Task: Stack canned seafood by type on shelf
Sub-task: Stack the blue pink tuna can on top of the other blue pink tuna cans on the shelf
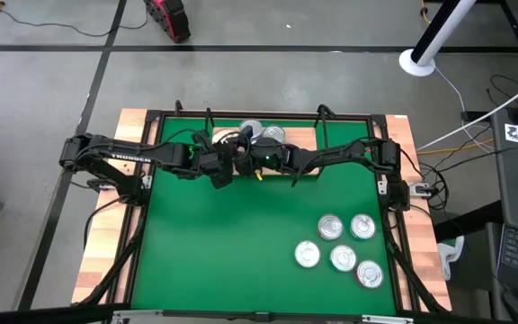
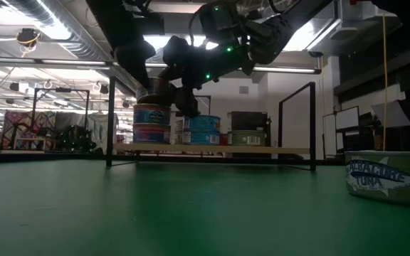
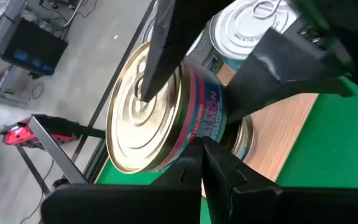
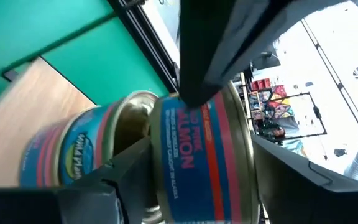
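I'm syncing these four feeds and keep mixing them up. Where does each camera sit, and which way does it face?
High view: above the table, facing straight down; both arms meet over the shelf, loose tins lie on the green mat.
Low view: at mat height, facing level across to the shelf; the arms come in from above.
Left wrist view: on the left arm, past its shut gripper, facing the salmon tin.
Right wrist view: on the right arm; the right gripper holds that tin.
Both wrist views share the salmon tin.
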You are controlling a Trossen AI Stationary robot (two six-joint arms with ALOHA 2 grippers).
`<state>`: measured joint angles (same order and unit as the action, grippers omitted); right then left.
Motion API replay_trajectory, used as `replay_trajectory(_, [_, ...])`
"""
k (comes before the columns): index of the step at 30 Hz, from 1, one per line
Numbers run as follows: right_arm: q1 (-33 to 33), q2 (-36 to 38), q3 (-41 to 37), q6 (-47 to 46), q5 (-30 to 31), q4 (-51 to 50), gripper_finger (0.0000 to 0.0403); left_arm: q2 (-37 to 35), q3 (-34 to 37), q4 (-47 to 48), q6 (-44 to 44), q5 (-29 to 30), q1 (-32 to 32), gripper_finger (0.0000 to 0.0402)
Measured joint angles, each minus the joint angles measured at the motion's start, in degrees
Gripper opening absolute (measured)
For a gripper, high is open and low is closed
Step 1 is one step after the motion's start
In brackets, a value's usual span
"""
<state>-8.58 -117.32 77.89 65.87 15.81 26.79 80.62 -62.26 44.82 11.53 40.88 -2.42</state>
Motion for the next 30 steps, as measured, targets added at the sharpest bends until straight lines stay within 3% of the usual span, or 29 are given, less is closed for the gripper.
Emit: replay_trajectory(30, [2.24, 0.17, 0.13, -0.04, 6.14, -4.23, 0.025, 0.02, 0.0, -0.57, 0.88, 0.02, 0.0, 0.0001])
